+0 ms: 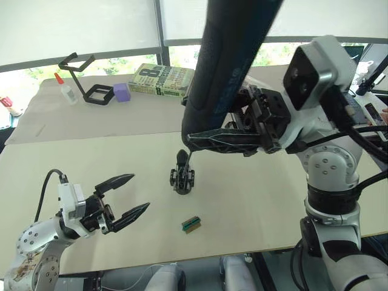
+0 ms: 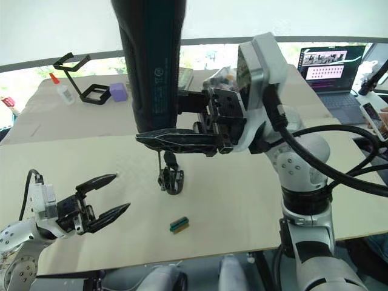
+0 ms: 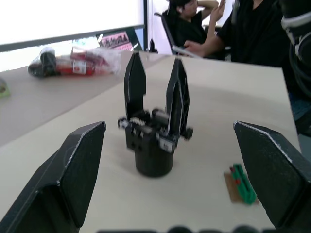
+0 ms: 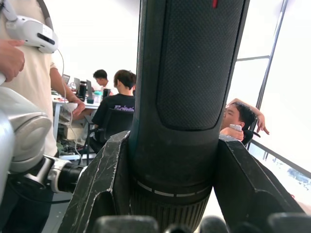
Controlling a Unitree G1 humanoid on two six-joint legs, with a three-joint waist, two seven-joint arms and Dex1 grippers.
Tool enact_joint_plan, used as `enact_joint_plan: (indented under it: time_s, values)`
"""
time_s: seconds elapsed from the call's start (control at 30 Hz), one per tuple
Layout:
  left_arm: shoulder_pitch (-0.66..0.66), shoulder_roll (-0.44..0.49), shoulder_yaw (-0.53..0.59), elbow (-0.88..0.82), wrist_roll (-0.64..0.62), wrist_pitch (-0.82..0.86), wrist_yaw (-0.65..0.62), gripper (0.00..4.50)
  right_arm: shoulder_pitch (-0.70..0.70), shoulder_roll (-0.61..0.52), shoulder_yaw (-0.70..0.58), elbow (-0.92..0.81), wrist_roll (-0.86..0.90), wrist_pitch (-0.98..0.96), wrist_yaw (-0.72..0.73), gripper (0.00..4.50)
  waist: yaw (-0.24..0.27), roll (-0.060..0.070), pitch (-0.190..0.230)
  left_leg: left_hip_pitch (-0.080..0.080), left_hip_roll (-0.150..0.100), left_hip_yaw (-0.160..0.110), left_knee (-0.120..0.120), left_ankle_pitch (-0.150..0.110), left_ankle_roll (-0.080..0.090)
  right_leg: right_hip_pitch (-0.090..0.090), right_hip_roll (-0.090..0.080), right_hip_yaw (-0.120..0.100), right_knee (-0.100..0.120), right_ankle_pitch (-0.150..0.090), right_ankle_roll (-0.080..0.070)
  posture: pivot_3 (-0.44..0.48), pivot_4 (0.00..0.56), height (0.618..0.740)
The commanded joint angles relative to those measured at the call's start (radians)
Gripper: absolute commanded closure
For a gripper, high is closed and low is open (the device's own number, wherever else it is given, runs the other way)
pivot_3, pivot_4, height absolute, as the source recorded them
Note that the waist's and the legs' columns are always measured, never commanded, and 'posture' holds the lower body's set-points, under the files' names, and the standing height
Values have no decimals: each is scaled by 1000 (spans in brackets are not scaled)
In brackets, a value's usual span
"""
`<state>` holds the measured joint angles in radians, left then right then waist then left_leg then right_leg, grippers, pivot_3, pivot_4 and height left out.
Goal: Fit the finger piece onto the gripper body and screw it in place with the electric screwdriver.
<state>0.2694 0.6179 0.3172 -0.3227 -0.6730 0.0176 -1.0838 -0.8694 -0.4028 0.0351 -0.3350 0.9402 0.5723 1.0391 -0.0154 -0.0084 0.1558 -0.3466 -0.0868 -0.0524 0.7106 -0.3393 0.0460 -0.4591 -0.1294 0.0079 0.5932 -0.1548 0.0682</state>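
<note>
Looks like an office that doubles as a robotics lab. Big windows (image 1: 91, 30) with roller blinds run along the back, greenery showing underneath. The counter (image 1: 254, 200) is a large pale work surface with lab clutter at its far end: a glue bottle (image 1: 65, 89), a black printed frame (image 1: 91, 85), a purple block (image 1: 122, 92) and a thick book (image 1: 162, 80). Off to one side an open laptop (image 2: 333, 76) shows a grid of thumbnails. From the wrist views, people (image 4: 114, 104) sit in office chairs at desks behind, and someone standing close holds a white handheld controller (image 4: 29, 31).
</note>
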Motion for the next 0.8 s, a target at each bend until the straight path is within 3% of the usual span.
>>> enact_joint_plan:
  time_s: [0.03,0.27,0.8]
  values:
    - [-4,-15,-15,46,57,-50,-12,45,-37,39,31,13,-55,-46,8,2524,0,0,0,0,0,0,0,0,0,0,0,0,0,0,0,0,150,740]
    - [-99,-88,-147,147,170,-76,22,45,-31,101,93,68,-160,-92,34,2524,2,0,0,0,-1,0,0,0,0,0,0,-1,0,0,0,0,150,740]
    - [-282,-182,-291,337,316,-130,81,45,-15,151,152,134,-297,-137,62,2524,-4,0,0,-1,0,0,0,0,-1,-1,0,-2,1,0,0,0,150,740]
